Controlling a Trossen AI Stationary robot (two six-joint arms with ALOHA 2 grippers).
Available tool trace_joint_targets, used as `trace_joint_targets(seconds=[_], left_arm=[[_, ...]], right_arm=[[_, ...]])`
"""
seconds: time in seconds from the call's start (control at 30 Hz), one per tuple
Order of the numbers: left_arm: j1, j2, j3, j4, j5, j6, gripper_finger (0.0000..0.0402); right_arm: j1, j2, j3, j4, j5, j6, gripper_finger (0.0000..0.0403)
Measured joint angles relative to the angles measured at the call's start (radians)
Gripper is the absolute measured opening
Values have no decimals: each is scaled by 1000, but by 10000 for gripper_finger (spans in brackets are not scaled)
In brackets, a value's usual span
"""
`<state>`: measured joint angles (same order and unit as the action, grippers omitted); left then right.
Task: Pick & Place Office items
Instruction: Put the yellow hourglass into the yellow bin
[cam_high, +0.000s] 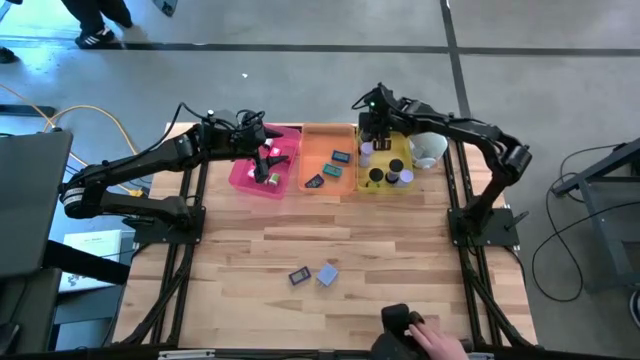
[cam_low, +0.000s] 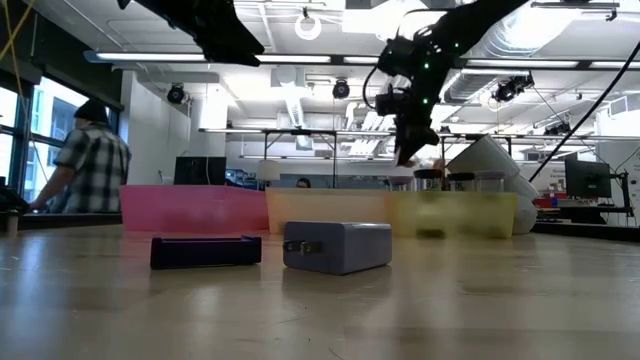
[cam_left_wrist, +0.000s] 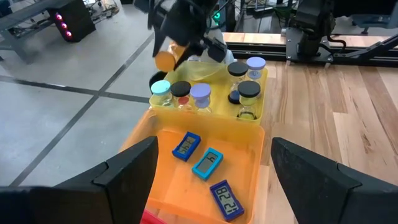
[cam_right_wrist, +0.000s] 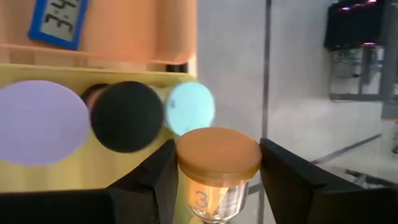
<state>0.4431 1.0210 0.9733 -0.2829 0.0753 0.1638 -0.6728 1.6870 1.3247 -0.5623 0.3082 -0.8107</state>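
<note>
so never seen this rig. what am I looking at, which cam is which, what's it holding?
Two robot arms on a wooden table, each ending in a two-finger gripper. One camera looks straight down, one sits at table height, and one rides on each wrist.

At the far edge stand three trays: pink, orange and yellow. The orange one holds three small blue clocks; the yellow one holds small jars with coloured lids. A white cup lies beside it. Nearer the front lie a dark flat piece and a lavender block.

The right gripper is above the yellow tray, shut on an orange-lidded jar. The left gripper is over the pink tray, open and empty. A person's hand shows at the front edge.
</note>
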Motion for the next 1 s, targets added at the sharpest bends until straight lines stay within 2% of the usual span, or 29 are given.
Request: trace_joint_targets(seconds=[0.13,0.33,0.5,0.67,0.83,1.0], left_arm=[[0,0,0,0,0,0,305],[0,0,0,5,7,0,305],[0,0,0,78,79,-21,305],[0,0,0,202,193,-87,305],[-7,16,0,315,276,-209,305],[-27,104,0,510,297,-465,305]], right_arm=[[14,-63,0,3,13,9,176],[64,-202,0,21,5,106,176],[143,-324,0,47,-7,229,176],[236,-415,0,126,-76,415,176],[328,-468,0,280,-143,568,176],[412,-477,0,477,-234,652,176]])
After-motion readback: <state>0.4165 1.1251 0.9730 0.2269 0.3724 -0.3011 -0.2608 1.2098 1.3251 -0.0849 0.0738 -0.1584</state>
